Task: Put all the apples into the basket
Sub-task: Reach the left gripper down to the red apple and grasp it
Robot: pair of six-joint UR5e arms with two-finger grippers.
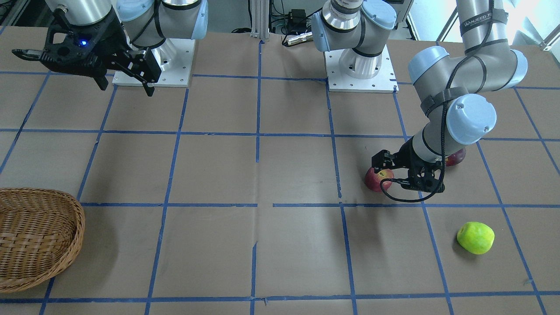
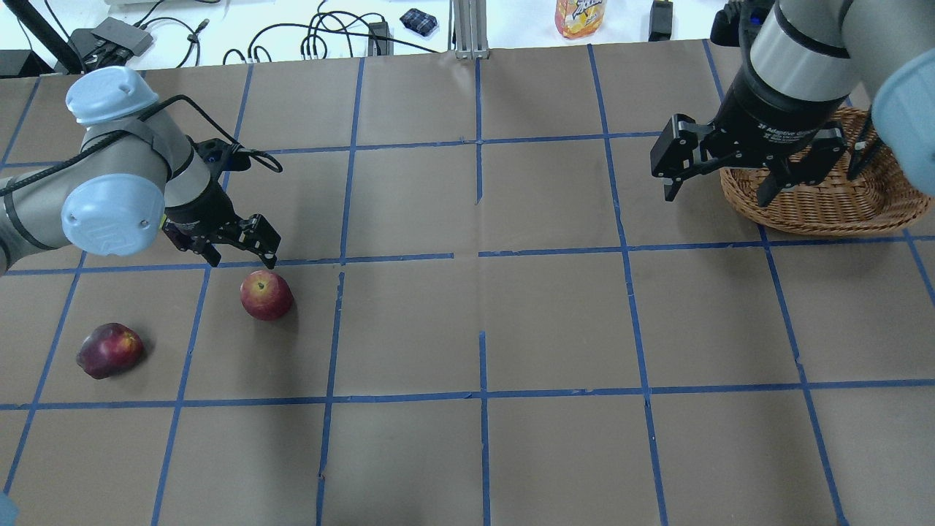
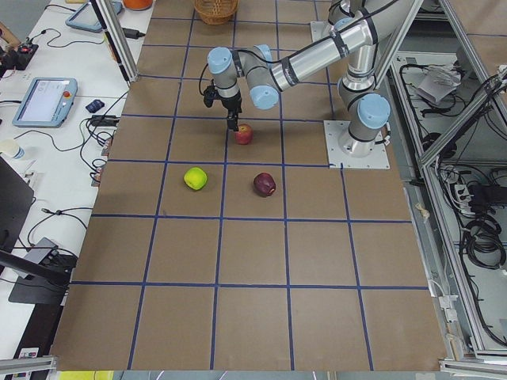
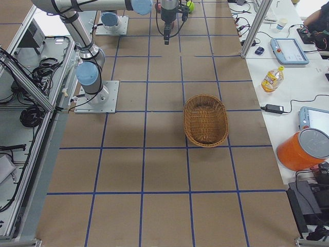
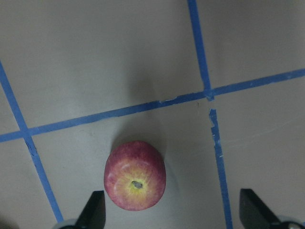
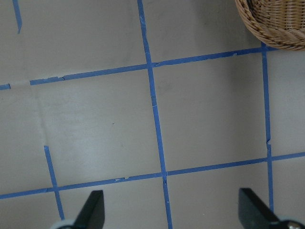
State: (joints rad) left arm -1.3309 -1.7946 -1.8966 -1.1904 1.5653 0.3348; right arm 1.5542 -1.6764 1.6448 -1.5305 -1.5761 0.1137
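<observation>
Though the red apple (image 2: 266,295), purplish apple (image 2: 109,351) and green apple (image 1: 475,237) all lie well apart from the basket (image 2: 818,208), the left gripper (image 2: 243,261) hangs wide open over the red apple; the right gripper (image 2: 716,198), equally wide, hovers high over bare table.

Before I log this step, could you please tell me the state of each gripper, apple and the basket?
left gripper: open, holding nothing.
right gripper: open, empty.
red apple: on the table, below left gripper, ungrasped.
purplish apple: on table.
green apple: on table.
basket: upright, empty.
</observation>
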